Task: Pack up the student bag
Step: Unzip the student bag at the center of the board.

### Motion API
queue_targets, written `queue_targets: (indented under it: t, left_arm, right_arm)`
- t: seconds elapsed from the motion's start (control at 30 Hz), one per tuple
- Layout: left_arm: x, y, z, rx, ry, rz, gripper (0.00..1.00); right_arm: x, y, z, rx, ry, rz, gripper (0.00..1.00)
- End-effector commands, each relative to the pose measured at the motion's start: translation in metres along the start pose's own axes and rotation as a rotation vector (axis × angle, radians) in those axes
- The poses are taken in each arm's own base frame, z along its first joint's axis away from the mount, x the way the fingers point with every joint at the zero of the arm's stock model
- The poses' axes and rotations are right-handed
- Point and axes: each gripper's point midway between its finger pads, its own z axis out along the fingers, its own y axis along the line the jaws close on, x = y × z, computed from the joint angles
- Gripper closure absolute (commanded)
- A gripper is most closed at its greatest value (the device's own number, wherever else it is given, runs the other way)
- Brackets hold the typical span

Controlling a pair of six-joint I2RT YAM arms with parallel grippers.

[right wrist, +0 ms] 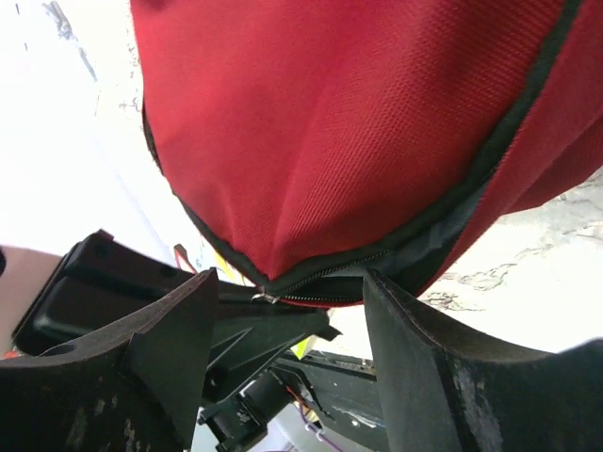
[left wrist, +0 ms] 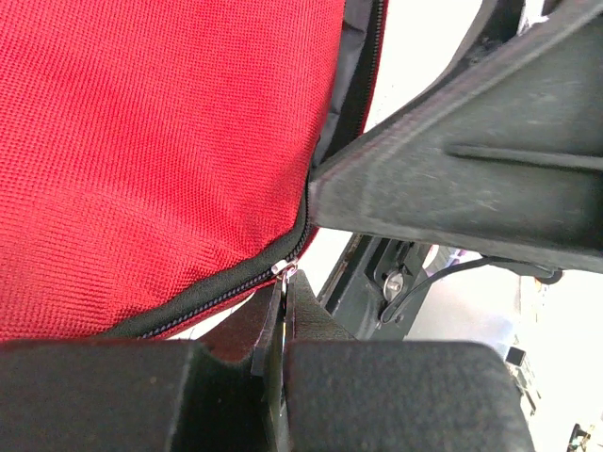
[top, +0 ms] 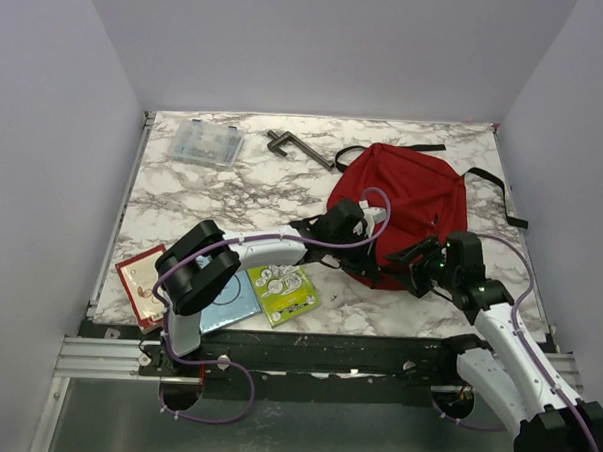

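Observation:
The student bag point(top: 413, 196), a red backpack, lies on the marble table point(top: 253, 194) at right of centre. Along its near edge runs a dark zipper point(left wrist: 212, 292). My left gripper point(left wrist: 285, 287) is shut on the small metal zipper pull point(left wrist: 285, 271) at that edge, and it also shows in the top view point(top: 382, 252). My right gripper point(right wrist: 292, 280) is open, its two fingers standing either side of the bag's zippered corner point(right wrist: 349, 122) just beside the pull point(right wrist: 267, 297). It faces the left gripper closely point(top: 412, 263). The bag's inside is hidden.
A clear plastic box point(top: 205, 142) and a dark metal tool point(top: 295, 146) lie at the back. A red book point(top: 144, 284), a blue one point(top: 228, 298) and a green one point(top: 284, 290) sit near the front edge at left. Black straps point(top: 488, 189) trail to the bag's right.

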Motion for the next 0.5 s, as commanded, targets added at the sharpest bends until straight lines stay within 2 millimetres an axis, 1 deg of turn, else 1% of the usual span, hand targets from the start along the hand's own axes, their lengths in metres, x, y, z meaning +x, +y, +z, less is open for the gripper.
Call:
queue_targets:
  t: [0.0,0.17,0.2,0.23,0.27,0.3,0.33,0.37,0.4,0.47]
  left_arm:
    - [-0.007,-0.010,-0.005,0.004,-0.027,0.039,1.00]
    - [-0.006,-0.014,-0.008,0.006,-0.033,0.055,1.00]
    - [-0.004,-0.014,-0.007,0.007,-0.027,0.056,1.00]
    - [-0.001,-0.015,-0.005,0.007,-0.022,0.058,1.00]
    - [0.002,-0.015,-0.004,0.008,-0.015,0.061,1.00]
    - [0.009,-0.013,-0.003,-0.004,0.008,0.051,1.00]
    - [0.011,-0.012,-0.003,-0.008,0.013,0.049,1.00]
    - [0.013,-0.010,-0.004,-0.018,0.017,0.044,1.00]
    - [0.013,-0.007,-0.005,-0.034,0.012,0.042,1.00]
    - [0.012,0.002,-0.009,-0.078,-0.001,0.042,1.00]
  right_arm:
    - [0.000,0.002,0.012,-0.034,0.006,0.079,0.34]
    - [-0.009,-0.001,0.030,-0.031,-0.022,0.120,0.36]
    - [-0.011,-0.001,0.033,-0.026,-0.025,0.120,0.37]
    - [-0.012,-0.002,0.037,-0.018,-0.028,0.119,0.41]
    - [-0.015,-0.005,0.041,0.001,-0.035,0.122,0.49]
    - [-0.016,-0.006,0.044,0.011,-0.037,0.118,0.56]
    - [-0.017,-0.007,0.047,0.019,-0.038,0.108,0.69]
    - [-0.018,-0.008,0.049,0.025,-0.039,0.092,0.87]
    - [-0.020,-0.009,0.050,0.038,-0.041,0.069,0.98]
    - [-0.023,-0.010,0.048,0.060,-0.051,0.016,0.99]
